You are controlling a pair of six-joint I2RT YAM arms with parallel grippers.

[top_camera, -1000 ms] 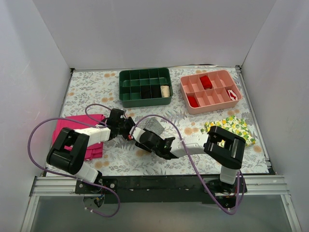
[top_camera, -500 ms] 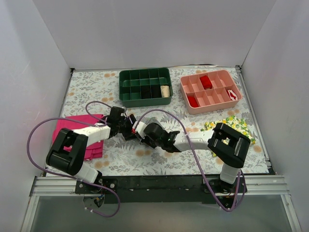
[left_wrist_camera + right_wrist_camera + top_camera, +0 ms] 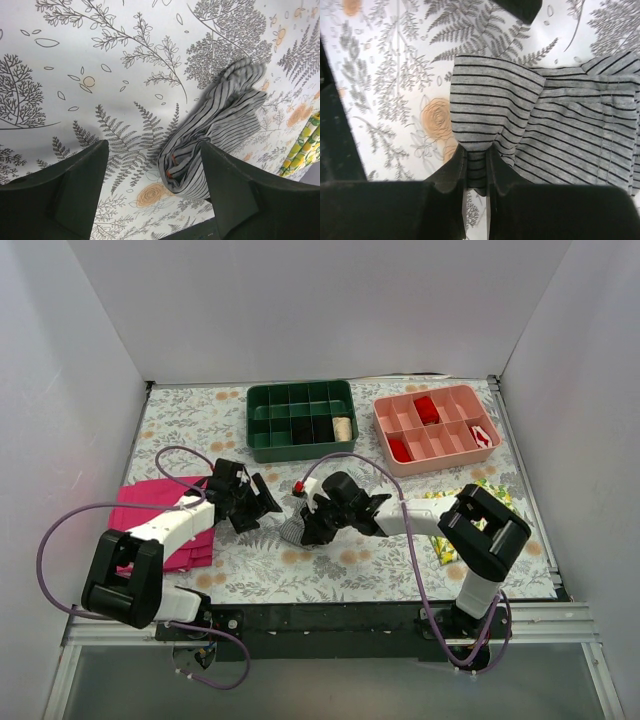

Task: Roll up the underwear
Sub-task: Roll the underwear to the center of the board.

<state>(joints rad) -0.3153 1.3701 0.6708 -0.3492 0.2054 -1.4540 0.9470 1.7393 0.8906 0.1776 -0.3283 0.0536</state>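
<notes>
Lying bunched near the middle of the fern-printed table (image 3: 400, 570), the soft grey-and-black striped boxer briefs (image 3: 545, 135) are pinched at a fold by the right gripper (image 3: 476, 155), the left gripper (image 3: 152, 150) is spread wide and empty beside them, and rolling is judged begun, with that fold to be turned over next.

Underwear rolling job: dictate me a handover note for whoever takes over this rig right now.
Left gripper: open, holding nothing, by the underwear.
Right gripper: shut on a fold at the fabric's edge.
Underwear: on the table between the arms, loosely bunched, orange trim showing at one end.
Done: a rough, partial roll at best.
Left: roll it up tight and neat.
</notes>
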